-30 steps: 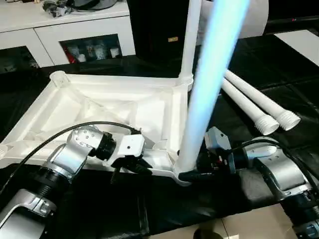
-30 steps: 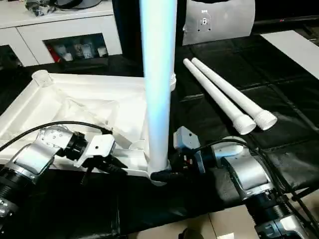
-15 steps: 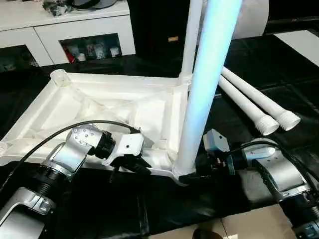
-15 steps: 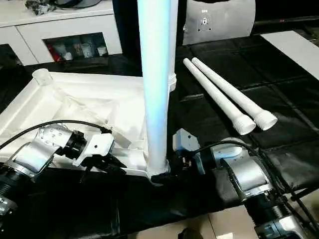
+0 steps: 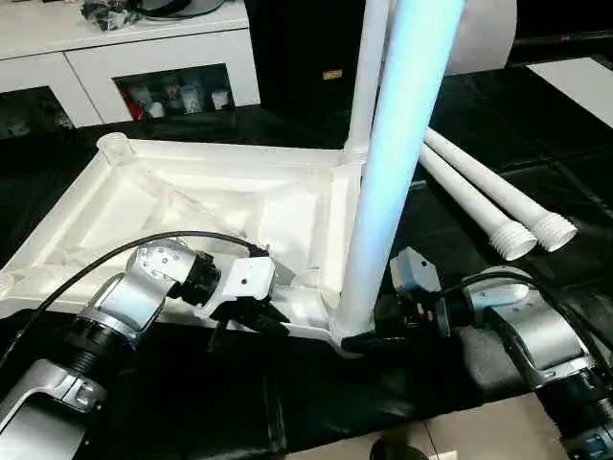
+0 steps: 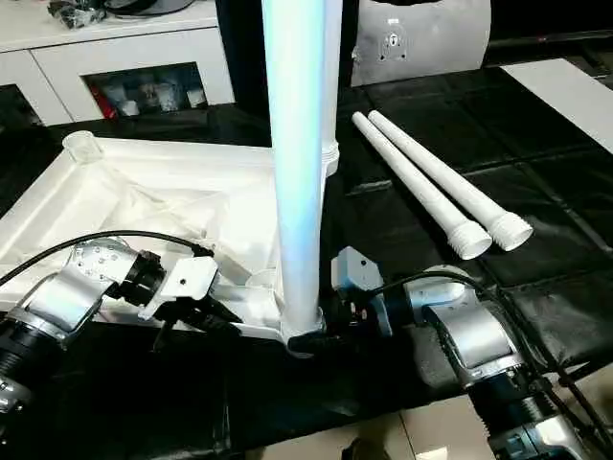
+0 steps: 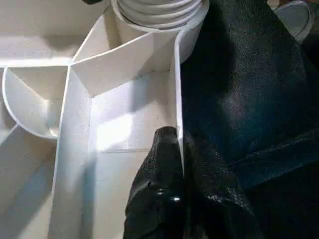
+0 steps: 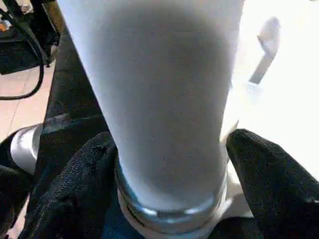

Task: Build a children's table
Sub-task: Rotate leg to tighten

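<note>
Table top (image 5: 182, 206): lies upside down on the black mat (image 5: 536, 144), ribbed underside and raised rim facing up, corner sockets pointing upward
Near leg (image 5: 388, 163): stands upright in the table top's near right corner socket, long axis close to vertical, leaning slightly to the right as it rises, narrow end out of view above
Far leg (image 5: 367, 77): stands upright in the table top's far right corner socket, just behind the near leg
Loose legs (image 5: 479, 196): two lie flat and side by side on the mat to the right of the table top, touching each other, long axes running diagonally, threaded wide ends toward the robot
Left gripper (image 7: 182, 164): fingers pressed together on the thin near rim of the table top, one finger (image 7: 159, 169) inside the rim and the other outside, just left of the near leg's socket
Right gripper (image 8: 169, 164): jaws wide apart, one finger (image 8: 75, 184) on each side of the near leg's base, just above the socket collar; both pads lie against or very near the leg
Cabinet (image 5: 144, 57): white, with glass doors, stands beyond the table top's far edge
</note>
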`<state>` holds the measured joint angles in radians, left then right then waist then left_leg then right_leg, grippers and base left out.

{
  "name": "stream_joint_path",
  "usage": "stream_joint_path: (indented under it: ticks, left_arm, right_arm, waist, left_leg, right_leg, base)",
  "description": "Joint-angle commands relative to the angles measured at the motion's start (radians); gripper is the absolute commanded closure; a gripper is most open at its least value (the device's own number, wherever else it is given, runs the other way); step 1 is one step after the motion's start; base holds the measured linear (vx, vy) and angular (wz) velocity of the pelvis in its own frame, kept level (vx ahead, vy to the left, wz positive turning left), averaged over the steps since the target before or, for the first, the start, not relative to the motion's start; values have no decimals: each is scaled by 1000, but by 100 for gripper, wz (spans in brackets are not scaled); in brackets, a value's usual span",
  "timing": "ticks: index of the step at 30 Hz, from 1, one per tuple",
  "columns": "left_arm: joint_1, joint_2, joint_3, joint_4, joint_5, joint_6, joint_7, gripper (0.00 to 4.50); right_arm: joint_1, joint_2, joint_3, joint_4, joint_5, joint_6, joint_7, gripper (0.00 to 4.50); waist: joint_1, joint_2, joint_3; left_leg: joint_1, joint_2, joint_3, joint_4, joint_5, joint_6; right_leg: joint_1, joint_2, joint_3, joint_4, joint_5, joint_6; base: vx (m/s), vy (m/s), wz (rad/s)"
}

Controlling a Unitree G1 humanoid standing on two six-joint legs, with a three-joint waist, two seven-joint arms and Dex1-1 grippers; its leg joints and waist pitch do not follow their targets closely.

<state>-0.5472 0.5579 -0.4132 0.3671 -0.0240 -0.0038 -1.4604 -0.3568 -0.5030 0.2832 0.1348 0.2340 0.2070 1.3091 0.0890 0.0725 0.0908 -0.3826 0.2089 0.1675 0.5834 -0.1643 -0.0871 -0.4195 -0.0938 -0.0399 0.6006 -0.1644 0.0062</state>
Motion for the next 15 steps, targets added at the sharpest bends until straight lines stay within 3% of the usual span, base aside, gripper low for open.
stream_joint_path:
  ticks: [1, 9, 15]
  left_arm:
    - [-12, 11, -27, -4, 18, -14, -32, 450]
    - [-13, 13, -27, -3, 20, -16, -36, 450]
    - [-15, 16, -30, 2, 24, -20, -40, 450]
  right_arm:
    - [-1, 4, -5, -22, 9, 7, -2, 80]
    - [-3, 12, 2, -18, 21, 31, -4, 80]
    - [1, 19, -2, -24, 47, 72, 0, 141]
  waist:
    - [-6, -10, -67]
    - [-5, -8, -68]
    - [-4, -7, -69]
  left_leg:
    - [13, 10, 9, -77, -295, 40]
    - [13, 10, 8, -77, -296, 35]
    - [14, 9, 8, -76, -297, 35]
  right_leg:
    - [48, -28, 25, -70, -289, -233]
    - [48, -27, 25, -70, -287, -234]
    - [50, -28, 25, -69, -280, -238]
  base:
    - [0, 0, 0]
    - [0, 0, 0]
    - [0, 0, 0]
